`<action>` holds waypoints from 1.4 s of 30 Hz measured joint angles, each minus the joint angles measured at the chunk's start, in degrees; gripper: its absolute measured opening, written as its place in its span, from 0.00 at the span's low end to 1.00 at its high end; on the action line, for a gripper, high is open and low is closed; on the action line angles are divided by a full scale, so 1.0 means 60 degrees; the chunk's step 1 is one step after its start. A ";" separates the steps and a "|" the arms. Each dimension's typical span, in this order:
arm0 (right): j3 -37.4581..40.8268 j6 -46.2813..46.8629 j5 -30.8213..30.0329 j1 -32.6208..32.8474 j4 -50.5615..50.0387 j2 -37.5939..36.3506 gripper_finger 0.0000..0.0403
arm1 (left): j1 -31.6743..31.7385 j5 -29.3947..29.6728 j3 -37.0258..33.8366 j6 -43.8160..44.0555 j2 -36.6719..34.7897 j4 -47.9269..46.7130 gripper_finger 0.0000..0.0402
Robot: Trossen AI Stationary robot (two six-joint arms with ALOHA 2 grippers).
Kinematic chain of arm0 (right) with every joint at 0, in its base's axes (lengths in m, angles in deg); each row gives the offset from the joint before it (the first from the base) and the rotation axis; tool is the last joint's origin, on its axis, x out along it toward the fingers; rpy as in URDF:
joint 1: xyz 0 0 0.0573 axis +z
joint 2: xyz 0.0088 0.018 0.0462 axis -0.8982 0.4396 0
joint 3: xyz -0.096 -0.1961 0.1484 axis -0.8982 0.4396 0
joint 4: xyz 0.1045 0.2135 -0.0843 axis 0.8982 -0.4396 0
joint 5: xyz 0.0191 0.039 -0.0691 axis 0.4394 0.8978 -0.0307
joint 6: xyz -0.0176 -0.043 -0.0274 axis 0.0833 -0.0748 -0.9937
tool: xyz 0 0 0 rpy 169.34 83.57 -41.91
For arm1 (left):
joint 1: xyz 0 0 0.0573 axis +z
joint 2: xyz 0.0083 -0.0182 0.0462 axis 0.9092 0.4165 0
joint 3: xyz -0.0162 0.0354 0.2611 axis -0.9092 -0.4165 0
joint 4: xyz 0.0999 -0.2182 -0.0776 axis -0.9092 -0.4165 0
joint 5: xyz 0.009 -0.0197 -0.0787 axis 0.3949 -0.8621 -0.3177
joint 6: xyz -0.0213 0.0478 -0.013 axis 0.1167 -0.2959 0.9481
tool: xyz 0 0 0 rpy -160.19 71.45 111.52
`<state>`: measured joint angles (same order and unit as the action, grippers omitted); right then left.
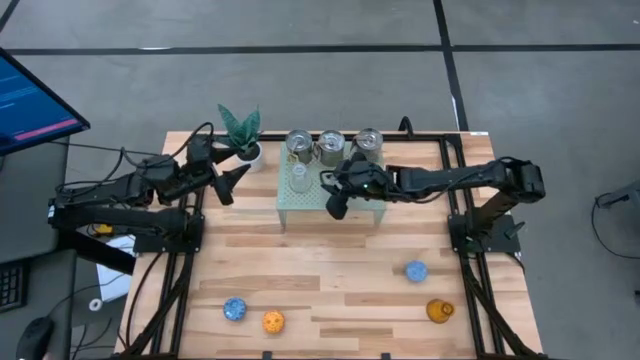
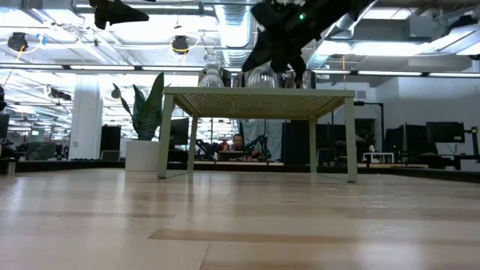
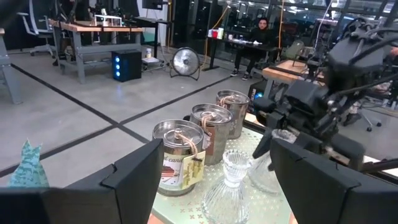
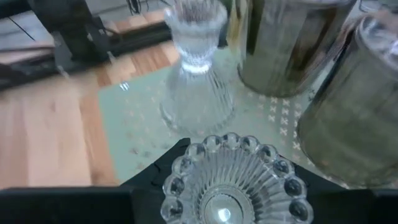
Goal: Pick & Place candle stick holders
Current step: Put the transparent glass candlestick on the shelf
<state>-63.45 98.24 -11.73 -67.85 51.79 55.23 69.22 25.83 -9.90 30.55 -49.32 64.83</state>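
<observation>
The pale green stand (image 1: pixel 300 203) sits at the table's (image 1: pixel 330 260) far middle, with a plant (image 1: pixel 241 130) just off its left end near the far edge. Three silver holders (image 1: pixel 331 145) line the stand's back edge, close together, one after another. A tall clear glass holder (image 4: pixel 196 68) stands upright in front of the leftmost tin, on the perforated top. That leaves free stand surface only along the front strip and toward the right end.

The right gripper (image 1: pixel 338 200) hovers over the stand's front middle, its fingers closed around a second clear holder (image 4: pixel 235 185), a scalloped, ribbed glass piece seen from above. From table height this glass is down at the stand top, with no gap below that can be seen.

The left gripper (image 1: pixel 232 180) hangs in the air beside the stand's left end, near the plant, jaws spread wide and empty.

The near half of the table is mostly open wood. A blue holder (image 1: pixel 416 271) sits right of centre, an amber one (image 1: pixel 439 311) close to the right front edge, another blue (image 1: pixel 235 310) and an orange (image 1: pixel 272 321) side by side at the left front.
</observation>
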 joint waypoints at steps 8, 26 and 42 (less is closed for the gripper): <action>-0.0007 -0.0099 -0.0027 -0.0131 0.0050 0.0155 0.33 | -0.0003 -0.0004 0.0000 -0.0003 0.0007 -0.0004 0.74; -0.0004 -0.0096 -0.0008 -0.0432 0.0076 0.0155 0.71 | -0.0003 -0.0004 0.0004 -0.0001 0.0007 -0.0004 0.74; -0.0651 0.0688 -0.0837 0.0646 -0.2952 -0.1760 0.86 | -0.0003 -0.0007 0.0004 -0.0032 0.0007 0.0000 0.74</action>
<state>-67.36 102.37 -16.75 -63.98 34.08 44.67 69.20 25.78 -9.88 30.36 -49.27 64.83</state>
